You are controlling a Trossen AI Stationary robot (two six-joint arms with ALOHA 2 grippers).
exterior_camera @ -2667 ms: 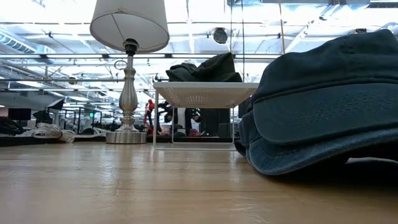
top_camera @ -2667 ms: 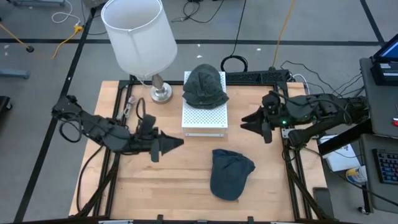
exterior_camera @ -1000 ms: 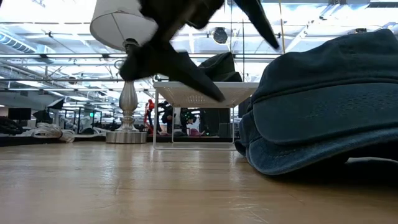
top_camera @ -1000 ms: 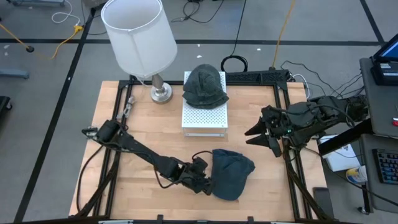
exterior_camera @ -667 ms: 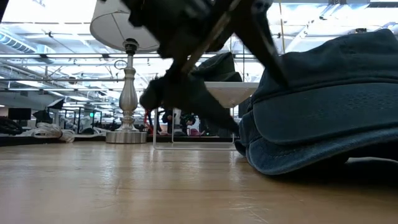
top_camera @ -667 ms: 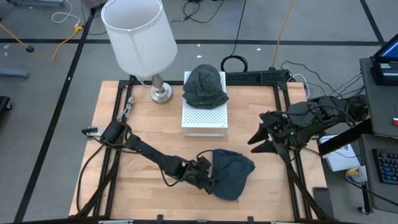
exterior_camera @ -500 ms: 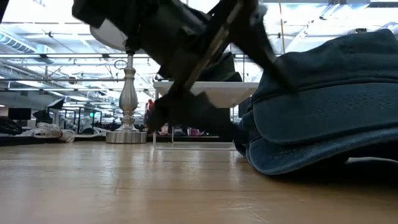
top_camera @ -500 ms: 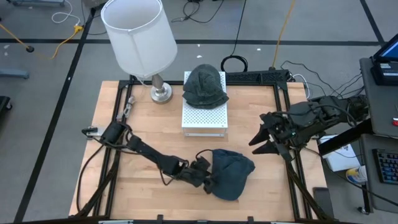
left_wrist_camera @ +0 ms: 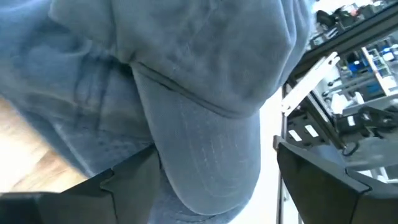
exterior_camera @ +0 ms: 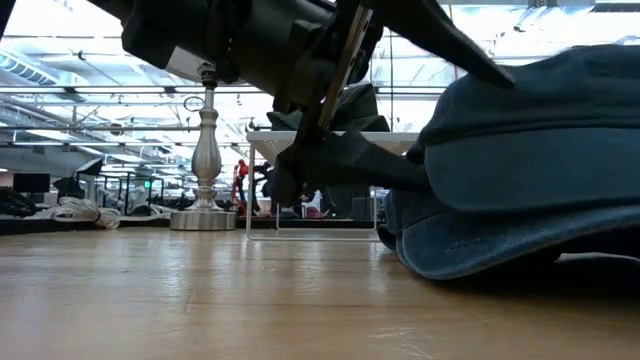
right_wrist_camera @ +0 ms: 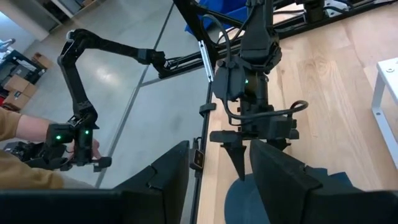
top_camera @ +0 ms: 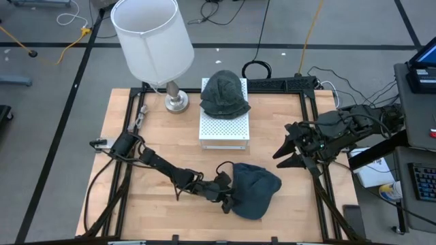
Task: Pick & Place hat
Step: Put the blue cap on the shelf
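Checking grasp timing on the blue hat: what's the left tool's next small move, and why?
Probably close now. The left tool stands open at the edge of the blue hat, and its wrist view shows the brim between its fingers. The right tool waits at the table's right edge.

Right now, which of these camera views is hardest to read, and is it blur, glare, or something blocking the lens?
Left wrist view: the blue hat fills much of the picture, but its brim and both fingers are readable. Low view: the left claw looms dark against bright ceiling lights, covering most of the lamp. High view: evenly lit and clear. Right wrist view: clear.
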